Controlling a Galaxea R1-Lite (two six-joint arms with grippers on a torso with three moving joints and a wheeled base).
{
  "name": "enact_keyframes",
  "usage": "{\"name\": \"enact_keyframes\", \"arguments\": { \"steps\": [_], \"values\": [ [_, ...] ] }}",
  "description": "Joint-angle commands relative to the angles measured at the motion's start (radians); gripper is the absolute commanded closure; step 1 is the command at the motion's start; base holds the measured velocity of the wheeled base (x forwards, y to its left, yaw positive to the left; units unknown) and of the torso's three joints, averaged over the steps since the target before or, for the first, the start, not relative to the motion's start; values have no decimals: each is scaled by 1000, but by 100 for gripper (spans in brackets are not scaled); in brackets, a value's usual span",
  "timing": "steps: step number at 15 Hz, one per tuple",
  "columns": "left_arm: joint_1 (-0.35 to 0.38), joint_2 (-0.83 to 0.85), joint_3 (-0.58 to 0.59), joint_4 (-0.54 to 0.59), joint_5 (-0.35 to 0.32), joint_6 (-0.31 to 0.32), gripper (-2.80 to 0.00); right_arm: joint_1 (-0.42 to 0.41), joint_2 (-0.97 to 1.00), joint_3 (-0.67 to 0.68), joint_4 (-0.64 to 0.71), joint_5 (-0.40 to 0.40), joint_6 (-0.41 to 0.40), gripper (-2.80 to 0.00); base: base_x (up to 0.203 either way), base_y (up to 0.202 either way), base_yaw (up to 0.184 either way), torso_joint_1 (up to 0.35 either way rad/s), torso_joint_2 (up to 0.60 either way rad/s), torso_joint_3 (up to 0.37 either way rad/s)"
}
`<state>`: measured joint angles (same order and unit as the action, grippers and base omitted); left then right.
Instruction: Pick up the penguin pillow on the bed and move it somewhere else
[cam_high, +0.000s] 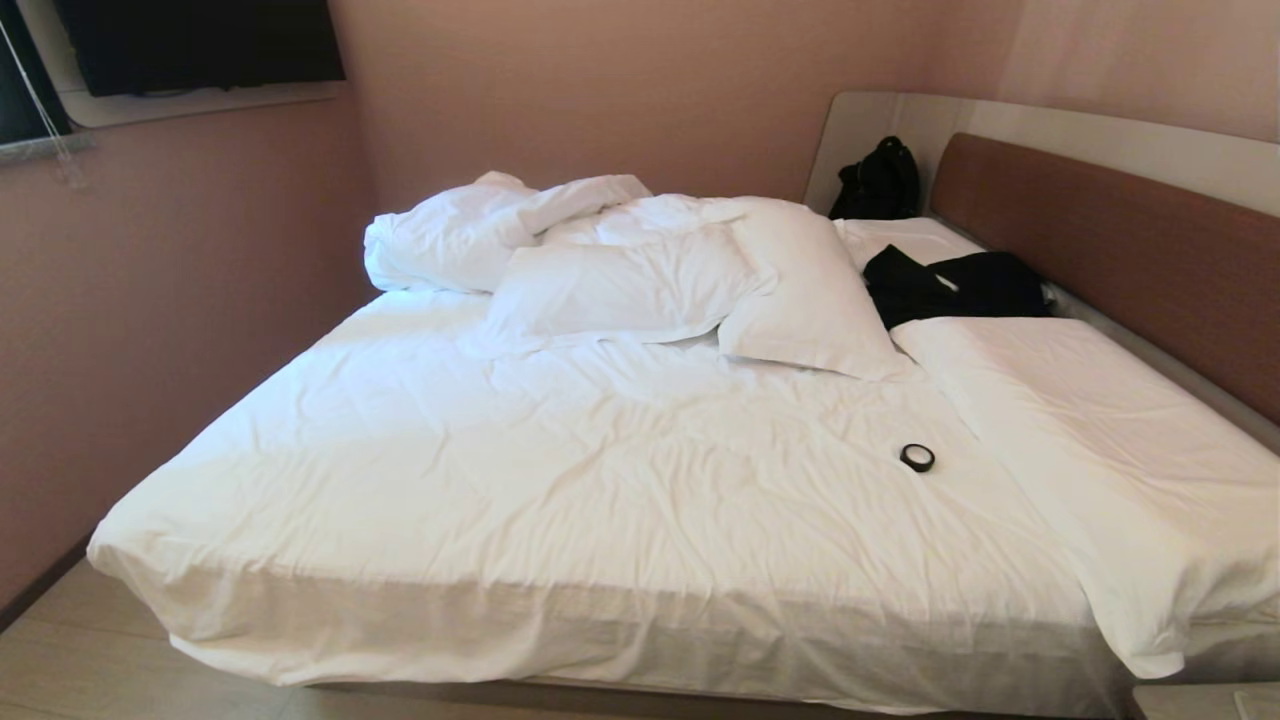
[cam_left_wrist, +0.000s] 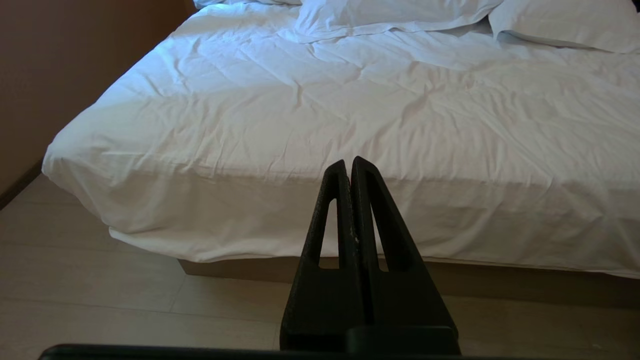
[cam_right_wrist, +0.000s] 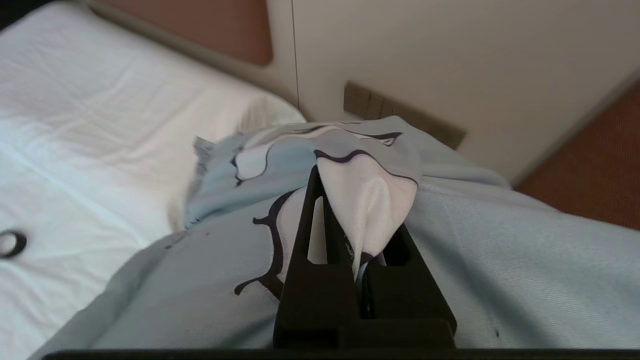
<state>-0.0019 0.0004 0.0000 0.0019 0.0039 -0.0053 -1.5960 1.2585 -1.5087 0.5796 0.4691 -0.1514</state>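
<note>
Right gripper (cam_right_wrist: 357, 220): pressed together on a bunched fold of the penguin pillow (cam_right_wrist: 475, 260); white cloth with black outline bulges up between the black fingers. Seen only in the right wrist view; absent from the head view.

Penguin pillow, place: hangs from that pinch, pale blue cloth filling the lower half and right of the right wrist frame. Not to be found in the head view, so it lies outside that frame's edges. Whether any part rests on the mattress, cannot tell.

Bed (cam_high: 560, 480): white sheet, centre of the head frame; plain white pillows and duvet heaped at upper centre, dark clothing (cam_high: 950, 285) at upper right near the wooden headboard (cam_high: 1120, 250). Small black ring (cam_high: 917, 457) lies on the sheet right of centre; the same ring (cam_right_wrist: 11, 243) sits at the left edge of the right wrist frame, well apart from the pillow.

Key relation: pillow is at the gripper itself, draping away below and to both sides of the fingers; long axis cannot be read from the crumpled cloth. Right arm has it; left is nowhere near.

Left gripper (cam_left_wrist: 350, 167): fingers closed on nothing, lower centre of its frame, pointing at the bed's foot edge over the floor (cam_left_wrist: 100, 300). Idle.

Judgement: carry under way; next comes choosing a set-down spot.
</note>
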Motion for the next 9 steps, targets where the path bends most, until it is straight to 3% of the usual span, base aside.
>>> {"name": "enact_keyframes", "arguments": {
  "steps": [1,7,9],
  "values": [
    [0,0,2,1,1,-1,0,-93,-1,-3,102,130,-61,0,0,0,0,0,0,0],
    [1,0,2,0,1,-1,0,-277,110,-11,92,137,-194,0,0,0,0,0,0,0],
    [0,0,2,1,1,-1,0,-342,155,-53,97,194,-225,0,0,0,0,0,0,0]
  ]
}}
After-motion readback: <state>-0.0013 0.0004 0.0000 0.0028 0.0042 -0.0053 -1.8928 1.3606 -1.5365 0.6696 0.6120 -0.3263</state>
